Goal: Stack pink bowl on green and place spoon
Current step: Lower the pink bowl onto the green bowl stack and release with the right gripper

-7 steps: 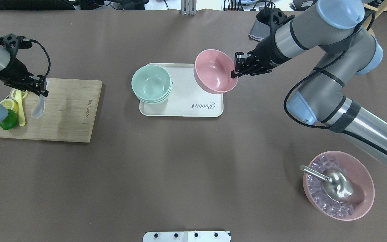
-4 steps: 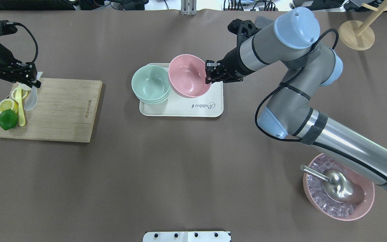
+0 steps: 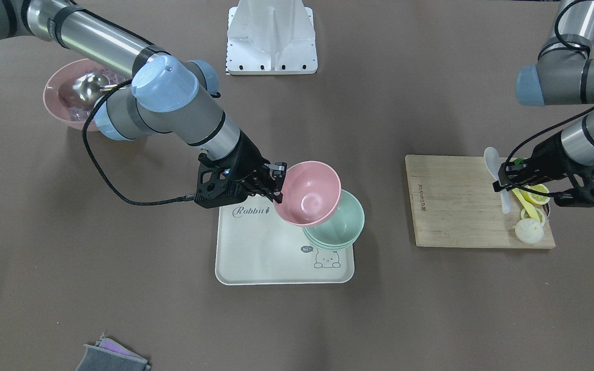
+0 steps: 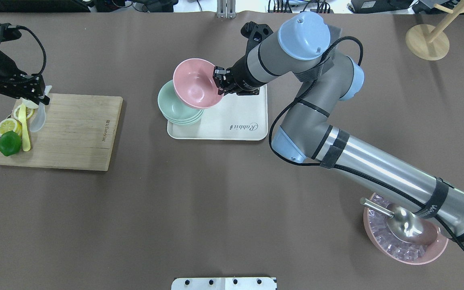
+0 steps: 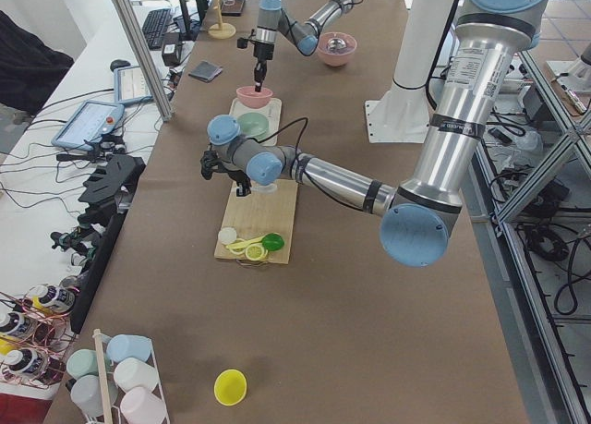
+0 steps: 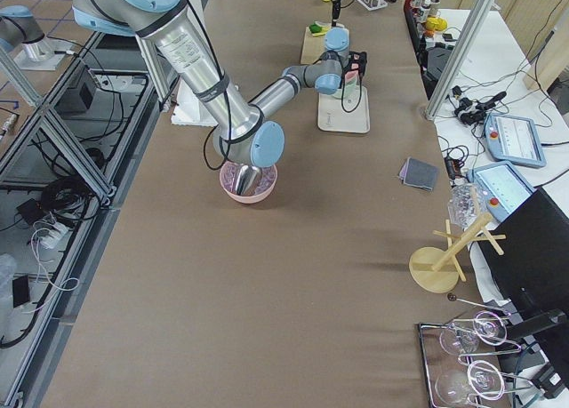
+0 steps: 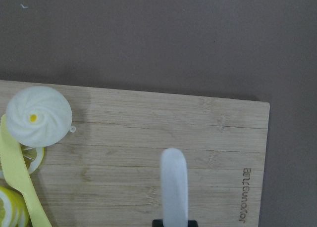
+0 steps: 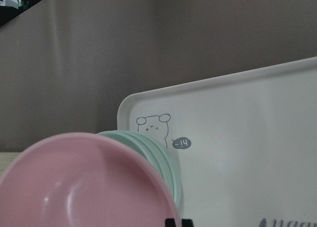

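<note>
Upper centre of the overhead view: the small smooth glossy pink bowl (image 4: 195,82) hangs tilted, its plain inside facing up. The right gripper (image 4: 217,81) pinches its rim at the right edge. The bowl overlaps the far side of the short stack of pale mint-green bowls (image 4: 170,109) on the cream rectangular tray (image 4: 240,119); contact between them cannot be told. At upper left, the left gripper (image 4: 32,98) has its fingers pressed on the handle of the translucent white soup spoon (image 4: 38,120), over the bamboo cutting board (image 4: 75,133).
</note>
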`<state>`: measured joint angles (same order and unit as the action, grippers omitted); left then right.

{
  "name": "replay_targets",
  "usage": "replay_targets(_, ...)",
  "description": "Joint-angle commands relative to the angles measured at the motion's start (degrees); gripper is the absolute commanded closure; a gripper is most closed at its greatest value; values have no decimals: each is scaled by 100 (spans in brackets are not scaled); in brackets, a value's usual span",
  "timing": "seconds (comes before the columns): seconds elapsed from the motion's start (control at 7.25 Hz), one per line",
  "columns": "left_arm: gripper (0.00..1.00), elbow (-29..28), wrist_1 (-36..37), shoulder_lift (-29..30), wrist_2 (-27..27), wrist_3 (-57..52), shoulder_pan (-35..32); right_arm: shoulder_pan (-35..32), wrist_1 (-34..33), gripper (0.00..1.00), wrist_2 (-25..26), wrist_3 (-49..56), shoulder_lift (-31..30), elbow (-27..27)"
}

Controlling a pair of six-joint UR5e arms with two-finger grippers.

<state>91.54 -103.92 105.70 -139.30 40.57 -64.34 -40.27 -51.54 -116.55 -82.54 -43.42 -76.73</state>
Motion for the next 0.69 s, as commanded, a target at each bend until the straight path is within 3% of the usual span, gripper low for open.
replay_targets(0.0,100,-22,3,12,0,-14,0,185,171,100,411,-25,210,368)
replay_targets(0.55,100,-110,-40,12,0,-66,9,345,171,100,589,-25,544,729)
